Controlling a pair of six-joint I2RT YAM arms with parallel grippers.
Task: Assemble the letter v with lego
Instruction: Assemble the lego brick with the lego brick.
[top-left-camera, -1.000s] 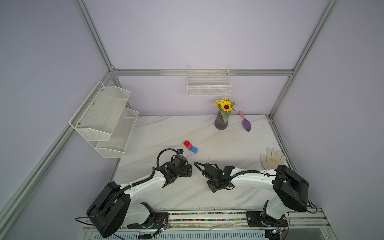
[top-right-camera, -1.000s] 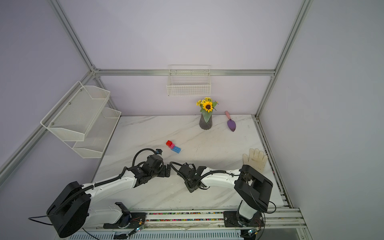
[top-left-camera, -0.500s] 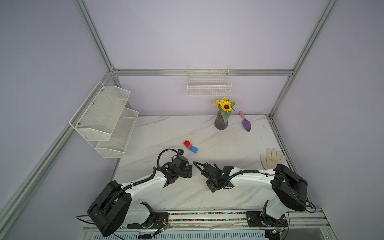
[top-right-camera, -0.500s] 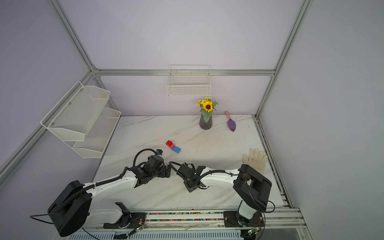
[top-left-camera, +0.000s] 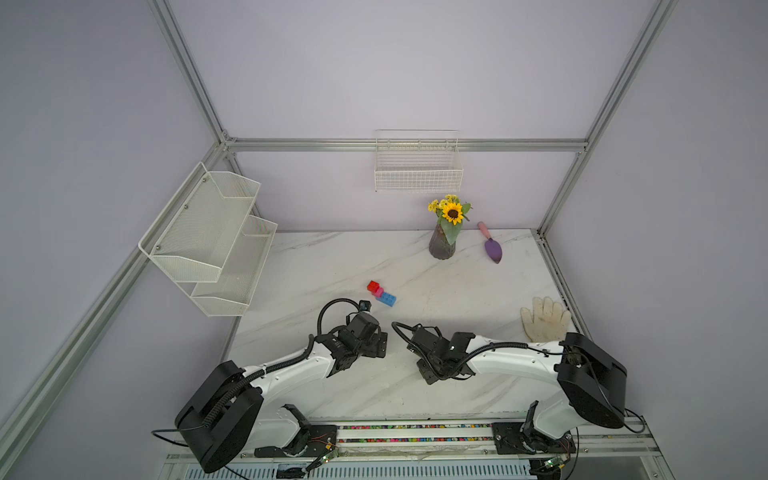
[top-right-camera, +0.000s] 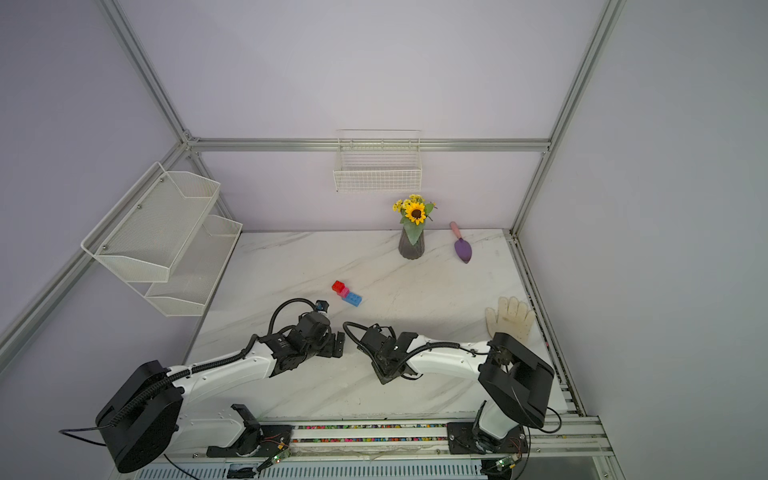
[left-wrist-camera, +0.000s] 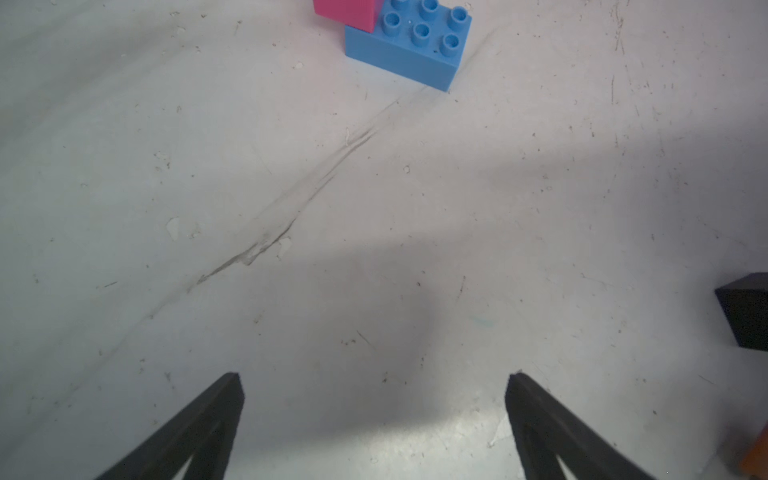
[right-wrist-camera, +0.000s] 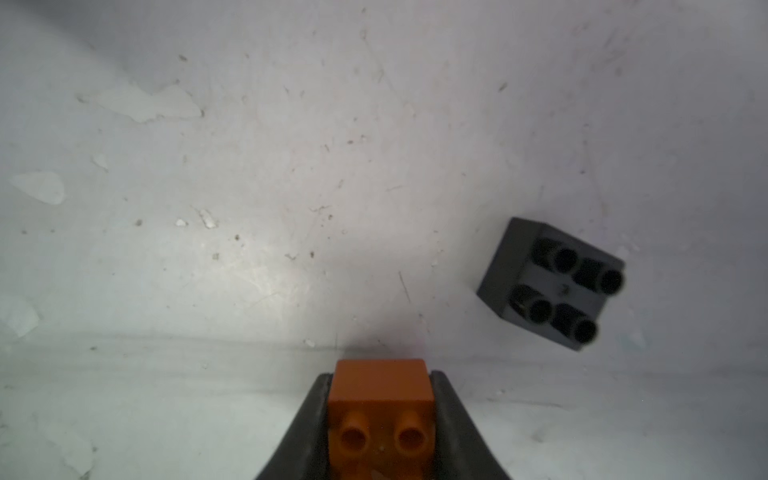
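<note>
Hardly anything has shifted in the top views over the last second; both arms sit about where they were, and the right one has only nudged a bit.

The right gripper (right-wrist-camera: 380, 376) has its jaws pinched in on the orange brick (right-wrist-camera: 380, 399), one pad on each flat side, studs pointing at the wrist camera. The black brick (right-wrist-camera: 548, 282) lies loose on the table (top-left-camera: 457, 291) close by, studs pointing up. In both top views those two are hidden under the arms.

The left gripper (left-wrist-camera: 374, 378) is spread wide and holds nothing, hanging low over bare table. Ahead of it is the started arm of the V: blue brick (left-wrist-camera: 409, 45) with the pink brick (left-wrist-camera: 347, 12) stepped on one end, and the red brick (top-left-camera: 373, 286) on top of that, mid-table.

Handling-wise these look like light, hard, stiff plastic, not fragile, but the smooth walls could slip or twist in a loose pinch. Flat opposite sides are the spot to grab, leaving studs and underside free. Pressing onto blue probably needs a firm, square push.

Both arms reach forward low from the front rail, elbows out, wrists bent down, grippers near each other at front-centre.
</note>
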